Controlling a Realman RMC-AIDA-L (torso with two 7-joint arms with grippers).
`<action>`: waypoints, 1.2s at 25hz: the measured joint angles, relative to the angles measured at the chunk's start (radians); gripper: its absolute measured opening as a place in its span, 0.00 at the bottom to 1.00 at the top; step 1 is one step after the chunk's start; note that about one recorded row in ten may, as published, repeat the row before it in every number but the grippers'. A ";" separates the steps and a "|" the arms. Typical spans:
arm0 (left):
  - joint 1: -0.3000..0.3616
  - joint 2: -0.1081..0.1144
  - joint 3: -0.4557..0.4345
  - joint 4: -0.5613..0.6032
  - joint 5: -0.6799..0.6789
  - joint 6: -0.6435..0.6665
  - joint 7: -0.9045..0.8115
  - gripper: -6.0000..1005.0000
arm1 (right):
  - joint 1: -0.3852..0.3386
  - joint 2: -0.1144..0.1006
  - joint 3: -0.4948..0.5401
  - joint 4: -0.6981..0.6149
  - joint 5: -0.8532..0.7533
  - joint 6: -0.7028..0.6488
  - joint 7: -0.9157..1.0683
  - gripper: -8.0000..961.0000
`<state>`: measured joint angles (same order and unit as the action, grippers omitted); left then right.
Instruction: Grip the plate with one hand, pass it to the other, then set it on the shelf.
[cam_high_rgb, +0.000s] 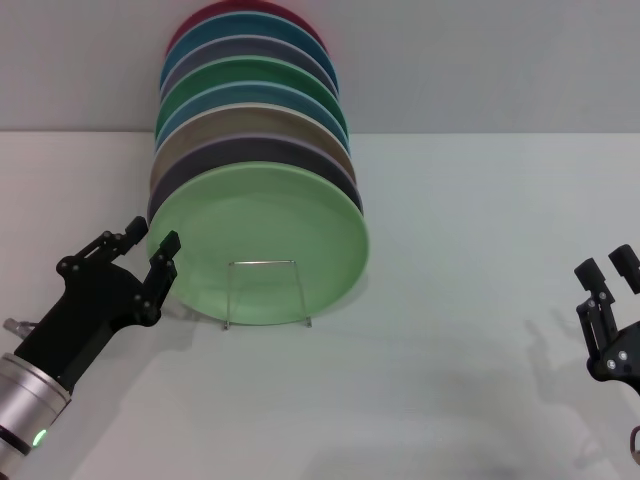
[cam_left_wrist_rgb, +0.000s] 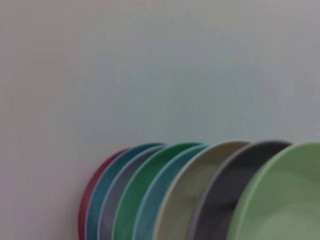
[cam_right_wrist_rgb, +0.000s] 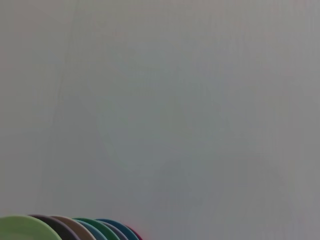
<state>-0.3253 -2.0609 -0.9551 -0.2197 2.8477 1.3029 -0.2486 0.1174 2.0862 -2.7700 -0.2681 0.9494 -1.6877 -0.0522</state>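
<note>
The light mint-green plate (cam_high_rgb: 262, 240) stands on edge at the front of a row of plates in the wire shelf (cam_high_rgb: 265, 292), whose small front loop crosses its lower part. The same plate fills the corner of the left wrist view (cam_left_wrist_rgb: 285, 200) and peeks into the right wrist view (cam_right_wrist_rgb: 22, 229). My left gripper (cam_high_rgb: 148, 243) is open just left of the plate's rim, not touching it. Far to the right, near the table's right side, my right gripper (cam_high_rgb: 608, 268) is open and holds nothing.
Behind the mint plate stand several more plates: dark grey (cam_high_rgb: 175, 175), beige (cam_high_rgb: 215, 125), blue, darker green (cam_high_rgb: 245, 72), lilac, teal and red (cam_high_rgb: 215, 15). The white table (cam_high_rgb: 450, 300) stretches between the shelf and the right gripper.
</note>
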 joint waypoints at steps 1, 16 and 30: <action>0.003 0.000 -0.003 0.000 0.000 0.016 0.000 0.23 | 0.000 0.000 0.000 0.000 0.000 0.000 0.000 0.31; 0.127 0.010 -0.238 0.026 -0.002 0.455 -0.292 0.56 | 0.019 -0.008 0.111 0.002 0.012 0.022 0.069 0.31; 0.110 -0.001 -0.400 0.060 -0.002 0.347 -0.292 0.83 | 0.101 -0.015 0.382 0.180 0.012 -0.041 0.508 0.60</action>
<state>-0.2156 -2.0618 -1.3555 -0.1599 2.8456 1.6500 -0.5402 0.2186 2.0709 -2.3875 -0.0880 0.9619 -1.7285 0.4556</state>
